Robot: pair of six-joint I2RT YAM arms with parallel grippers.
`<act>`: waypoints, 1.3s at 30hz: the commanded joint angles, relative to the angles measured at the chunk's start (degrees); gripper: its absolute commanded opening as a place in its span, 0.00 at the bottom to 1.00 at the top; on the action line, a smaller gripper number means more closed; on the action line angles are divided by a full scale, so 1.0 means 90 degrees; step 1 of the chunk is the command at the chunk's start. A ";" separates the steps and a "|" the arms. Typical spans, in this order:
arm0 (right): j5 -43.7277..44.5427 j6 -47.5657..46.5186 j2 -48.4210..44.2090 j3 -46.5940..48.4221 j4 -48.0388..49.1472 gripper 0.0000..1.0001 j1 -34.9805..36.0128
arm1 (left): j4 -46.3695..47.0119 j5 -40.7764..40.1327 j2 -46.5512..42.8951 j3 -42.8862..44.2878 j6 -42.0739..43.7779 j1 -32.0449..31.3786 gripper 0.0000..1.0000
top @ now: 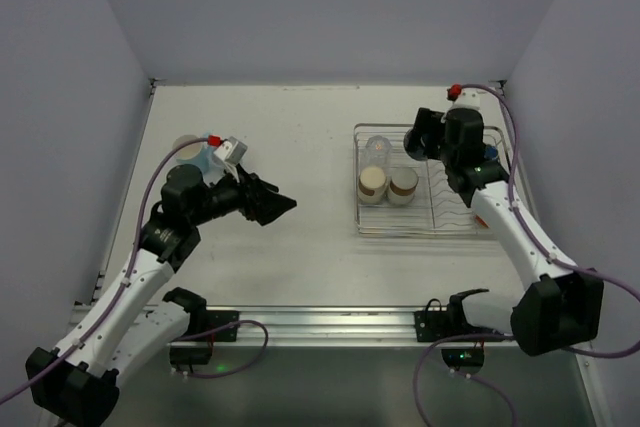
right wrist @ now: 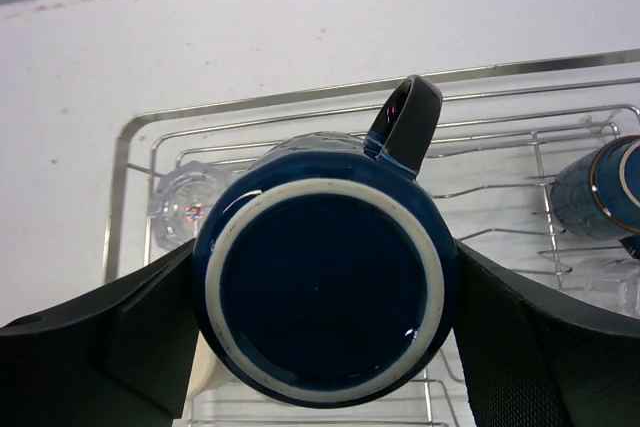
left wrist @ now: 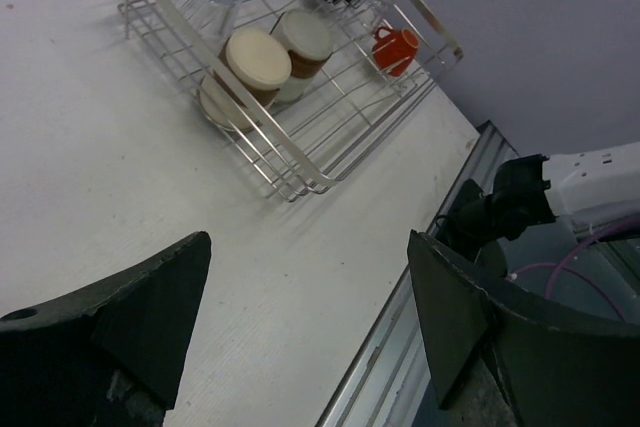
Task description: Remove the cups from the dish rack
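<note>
Right jaws are pinching the navy mug (right wrist: 325,287) by its sides, base facing the wrist cam, over the dish rack (right wrist: 125,162); left jaws are spread wide, holding nothing. I'd lift straight up past the wires before swinging out to the tabletop (top: 300,117), grip kept firm.

— Where is the dish rack (top: 425,231) sitting?
— It's sitting on the right half of your table (top: 300,127). A glass tumbler (top: 377,150) is resting in its far-left corner, with two upturned cups (top: 373,185) standing side by side just before it.
— And the mug (right wrist: 325,287)?
— Your right gripper (top: 423,137) is holding it above the rack's far side.
</note>
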 commanded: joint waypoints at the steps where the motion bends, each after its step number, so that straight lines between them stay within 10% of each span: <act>1: -0.0476 0.0677 -0.0857 -0.0312 0.0799 0.44 -0.0011 | 0.1625 0.0762 0.0083 -0.0066 -0.1092 -0.0044 0.83; 16: -0.4341 0.3803 -0.3388 -0.2421 0.3151 0.42 0.0077 | 0.5046 0.0110 0.2055 -0.0301 -0.2617 -0.1294 0.83; 31: -0.4638 0.4605 -0.2832 -0.2881 0.4480 0.43 0.1297 | 0.6121 0.0139 0.3160 0.0354 -0.2763 -0.1801 0.80; 37: -0.4745 0.4966 -0.2422 -0.3057 0.5221 0.43 0.1454 | 0.6463 0.0197 0.3160 0.0285 -0.2978 -0.1928 0.48; 39: -0.4764 0.5064 -0.2334 -0.3096 0.5340 0.45 0.1503 | 0.6629 0.0168 0.3121 0.0198 -0.3046 -0.1929 0.19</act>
